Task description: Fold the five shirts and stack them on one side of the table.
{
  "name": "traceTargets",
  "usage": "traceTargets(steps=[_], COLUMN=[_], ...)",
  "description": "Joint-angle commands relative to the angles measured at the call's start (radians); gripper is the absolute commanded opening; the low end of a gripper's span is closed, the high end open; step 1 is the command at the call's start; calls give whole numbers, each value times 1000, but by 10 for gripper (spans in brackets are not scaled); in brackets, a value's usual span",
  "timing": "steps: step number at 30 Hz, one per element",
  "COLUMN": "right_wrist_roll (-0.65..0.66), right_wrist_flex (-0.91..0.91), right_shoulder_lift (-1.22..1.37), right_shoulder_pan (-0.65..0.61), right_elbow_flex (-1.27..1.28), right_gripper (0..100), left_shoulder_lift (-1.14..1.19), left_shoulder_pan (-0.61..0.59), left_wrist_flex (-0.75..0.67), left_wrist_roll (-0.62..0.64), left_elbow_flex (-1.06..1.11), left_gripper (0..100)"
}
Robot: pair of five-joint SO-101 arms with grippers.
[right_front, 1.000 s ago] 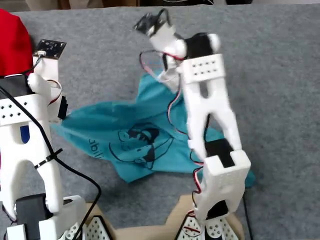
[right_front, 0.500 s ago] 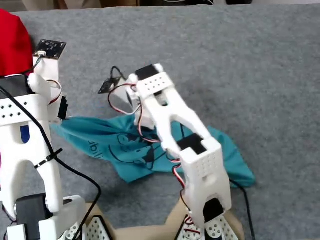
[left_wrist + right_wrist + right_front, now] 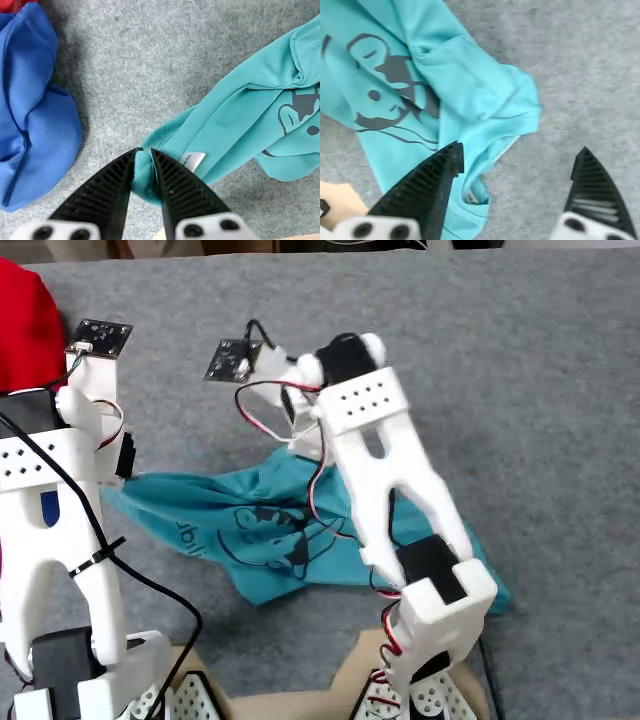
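Pinching teal shirt (image 3: 260, 110), left hand (image 3: 145, 151); right hand (image 3: 520, 147) spread.

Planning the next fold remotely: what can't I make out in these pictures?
High view: the right arm covers the middle and right part of the teal shirt.
High view: the red shirt is cut off by the picture's edge.
Left wrist view: the blue shirt runs off the edge; the left tool hides how much teal cloth it pinches.

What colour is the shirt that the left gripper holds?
Teal, with a dark printed drawing; the shirt shows best in the right wrist view.
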Motion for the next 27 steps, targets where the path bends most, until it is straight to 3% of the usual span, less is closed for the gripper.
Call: traceTargets(steps=[1,20,23,27], right_wrist_roll=[12,-58,-57,-60], right_wrist_flex=[-26,9,55,84], right_shoulder_lift=[15,799,878,940], right_shoulder_pan=[35,82,81,79], right_elbow_flex=[-61,-680,-779,-880], right_gripper=[346,345,282,112], left_shoulder_lift=[-30,-28,-28,-28], left_shoulder_pan=[-9,-9,-8,-8], left_wrist_flex=[-8,-6,-6,-6], left_wrist_roll=[8,8,9,11], left_elbow_flex=[2,2,2,2], left_gripper=[19,19,19,19])
